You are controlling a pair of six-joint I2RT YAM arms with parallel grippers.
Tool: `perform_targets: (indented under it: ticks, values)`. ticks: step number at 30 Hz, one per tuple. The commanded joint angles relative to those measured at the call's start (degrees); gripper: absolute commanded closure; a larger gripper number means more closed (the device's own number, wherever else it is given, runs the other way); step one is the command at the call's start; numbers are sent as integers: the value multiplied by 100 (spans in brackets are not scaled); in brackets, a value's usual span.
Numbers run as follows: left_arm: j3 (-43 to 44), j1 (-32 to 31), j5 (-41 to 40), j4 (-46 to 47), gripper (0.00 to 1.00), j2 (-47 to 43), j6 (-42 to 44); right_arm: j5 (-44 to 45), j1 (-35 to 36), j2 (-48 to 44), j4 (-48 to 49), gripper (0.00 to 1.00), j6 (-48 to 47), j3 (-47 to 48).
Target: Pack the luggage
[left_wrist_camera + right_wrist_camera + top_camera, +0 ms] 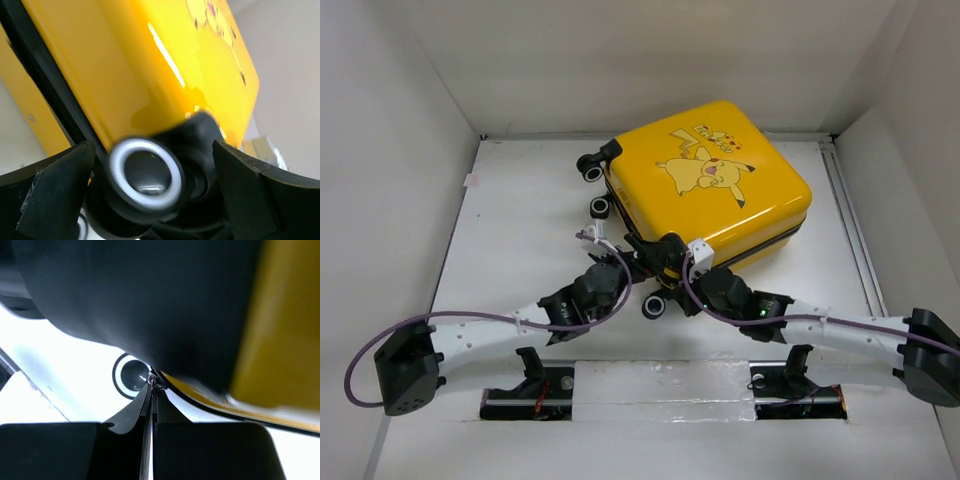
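Closely, the luggage (710,180) lies just beyond both tools.

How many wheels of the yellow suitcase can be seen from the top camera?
3. One wheel at the suitcase far-left corner, one just nearer on that side, one at the near corner between the arms. A fourth may be hidden.

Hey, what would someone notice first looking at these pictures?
The bright yellow luggage with its Pikachu print, lying closed at the middle of the white table. Next, both arms meeting at its near wheeled edge: the left pincer open around a black wheel, the right pincer shut at the zip seam.
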Motion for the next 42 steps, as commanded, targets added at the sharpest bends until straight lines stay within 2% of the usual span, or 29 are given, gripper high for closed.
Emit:
perform_targets:
  ticks: [1,2,4,5,6,8,9,12,13,16,20,25,30,37,39,42]
  values:
    - [397,249,-450,-611,1,-452,516,-62,179,-647,1123,100,301,36]
    - [336,965,-191,-559,1,-635,514,-114,127,-701,1123,100,301,36]
    - [187,1742,275,-103,1,-707,461,-228,126,-763,1123,100,301,-35]
    - [186,2642,582,-41,1,-707,235,-229,126,-763,1019,100,301,-35]
    - [256,3121,1438,56,1,-620,137,-229,126,-815,948,100,301,-35]
    - [422,4000,2208,145,1,-296,-214,-290,126,-877,947,100,362,-114]
    - [615,4753,2977,214,1,115,-494,-343,126,-947,947,100,362,-183]
    - [853,5496,3826,775,2,1020,-839,-343,126,-948,1000,100,362,-237]
    - [958,5559,4281,1030,2,1233,-979,-343,126,-1009,1000,100,362,-289]
    - [1318,5622,4775,1356,2,2022,-1235,-404,126,-1009,1000,100,362,-342]
    - [1425,5622,5085,2147,3,2640,-1630,-484,126,-1009,1000,100,362,-342]
    - [1425,5622,5085,2912,9,2975,-1885,-554,126,-1009,1070,100,362,-404]
    - [1697,5622,4980,3054,12,3431,-2228,-615,126,-957,1070,100,362,-456]
    - [2040,5622,4972,3256,31,3950,-2510,-501,126,-1018,1070,100,433,-456]
    - [2041,5622,4971,3256,31,4091,-2615,-440,126,-1070,991,100,433,-456]
    - [2163,5622,4919,3308,36,4214,-2615,-440,126,-1071,991,100,433,-456]
